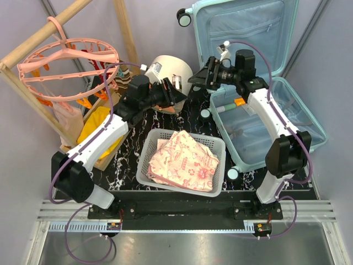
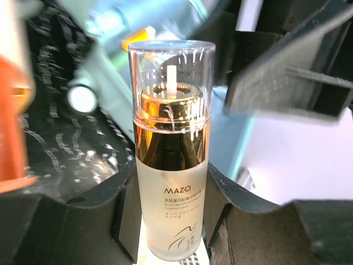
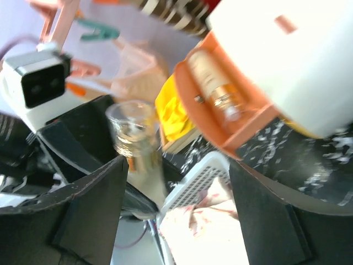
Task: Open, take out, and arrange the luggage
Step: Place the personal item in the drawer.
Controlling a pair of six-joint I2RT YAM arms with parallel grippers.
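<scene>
Your left gripper (image 1: 177, 95) is clamped on a frosted pump bottle (image 2: 171, 182) with a gold collar and a clear cap. The bottle's base sits between the fingers, its cap points away from the wrist, and the word MAZO faces the left wrist camera. Your right gripper (image 1: 197, 77) faces it from just to the right, fingers spread wide with nothing between them. Both grippers hang above the far middle of the black marbled table (image 1: 128, 160). The luggage (image 1: 259, 33), a pale mint-blue suitcase, lies open at the far right, its lid leaning upright at the back and its base flat on the table with a few small items in its far left corner. Left of it sits a cream-and-orange drawer box (image 1: 168, 66), its drawer pulled out with a second gold bottle (image 3: 216, 91) lying inside. Near the middle, a white perforated basket (image 1: 144, 160) holds a folded pink floral cloth (image 1: 185, 160).
</scene>
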